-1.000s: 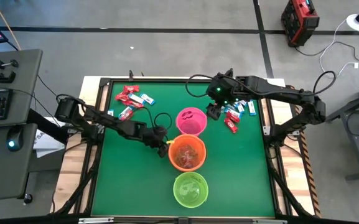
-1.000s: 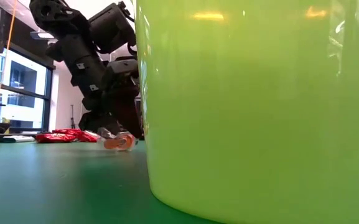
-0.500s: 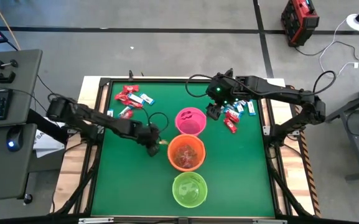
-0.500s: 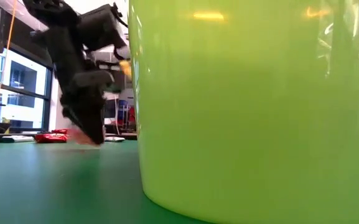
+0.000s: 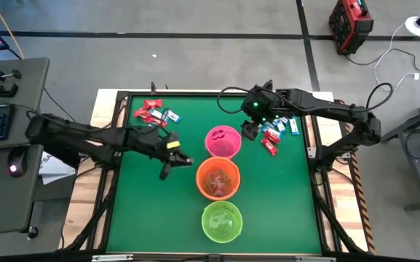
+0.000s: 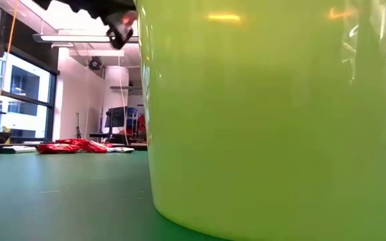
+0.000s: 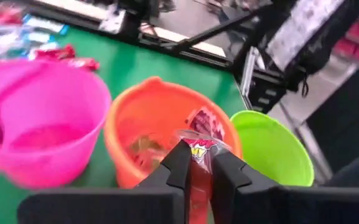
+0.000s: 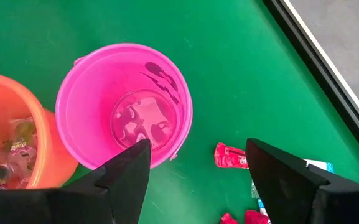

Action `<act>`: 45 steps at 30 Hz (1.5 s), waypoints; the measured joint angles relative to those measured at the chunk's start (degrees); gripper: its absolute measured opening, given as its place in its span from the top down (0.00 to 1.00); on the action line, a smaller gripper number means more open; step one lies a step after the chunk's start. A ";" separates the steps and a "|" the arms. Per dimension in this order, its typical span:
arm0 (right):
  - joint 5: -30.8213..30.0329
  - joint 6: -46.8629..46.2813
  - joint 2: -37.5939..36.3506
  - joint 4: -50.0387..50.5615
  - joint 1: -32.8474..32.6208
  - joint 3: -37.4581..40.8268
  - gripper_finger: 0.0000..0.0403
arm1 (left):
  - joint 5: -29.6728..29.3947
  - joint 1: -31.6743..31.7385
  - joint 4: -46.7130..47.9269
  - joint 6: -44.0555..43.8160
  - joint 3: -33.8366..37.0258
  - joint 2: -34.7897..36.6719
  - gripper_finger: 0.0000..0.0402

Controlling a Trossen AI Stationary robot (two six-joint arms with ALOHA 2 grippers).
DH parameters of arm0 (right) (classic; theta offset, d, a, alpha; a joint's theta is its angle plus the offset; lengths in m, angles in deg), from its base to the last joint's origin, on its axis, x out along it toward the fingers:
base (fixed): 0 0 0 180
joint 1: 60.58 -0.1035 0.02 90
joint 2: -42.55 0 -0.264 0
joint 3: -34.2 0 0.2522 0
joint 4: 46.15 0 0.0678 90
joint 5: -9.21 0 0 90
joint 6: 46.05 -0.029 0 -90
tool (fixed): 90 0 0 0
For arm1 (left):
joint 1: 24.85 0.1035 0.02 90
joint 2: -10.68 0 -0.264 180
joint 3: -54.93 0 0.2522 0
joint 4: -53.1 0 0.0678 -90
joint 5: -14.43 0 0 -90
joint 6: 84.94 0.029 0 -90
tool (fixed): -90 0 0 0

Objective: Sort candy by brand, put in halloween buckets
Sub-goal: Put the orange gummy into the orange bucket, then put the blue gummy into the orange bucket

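The left gripper (image 7: 196,163) pinches a red candy (image 7: 198,148) (wrapper crumpled) above the table beside the orange bucket (image 5: 218,178). The right gripper (image 8: 195,163) hangs spread near the pink bucket (image 5: 223,141)

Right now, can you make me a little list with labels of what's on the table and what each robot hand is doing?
Table: green top
Buckets: pink bucket, orange bucket, green bucket, in a row down the middle
Orange bucket contents: some candy inside
Pink bucket contents: looks empty
Loose candy: left pile and right pile at the far corners
Left gripper: shut on a red candy, raised just left of the orange bucket
Right gripper: open, hovering between the pink bucket and the right pile
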 joint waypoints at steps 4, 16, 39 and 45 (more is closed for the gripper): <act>0.00 0.00 0.00 -0.01 0.00 0.00 0.36 | -0.08 -1.61 0.02 6.34 -5.08 -7.98 0.90; 0.52 2.84 0.00 1.95 -0.02 0.00 0.36 | 4.38 -0.07 6.83 14.29 -20.46 -23.38 0.58; 1.26 -23.15 1.78 -13.80 24.78 27.42 0.36 | -9.12 12.22 4.12 -14.87 7.77 1.22 0.49; 2.53 -13.55 8.08 -13.78 30.91 27.45 0.37 | -12.56 11.72 2.06 -15.85 7.77 1.43 0.49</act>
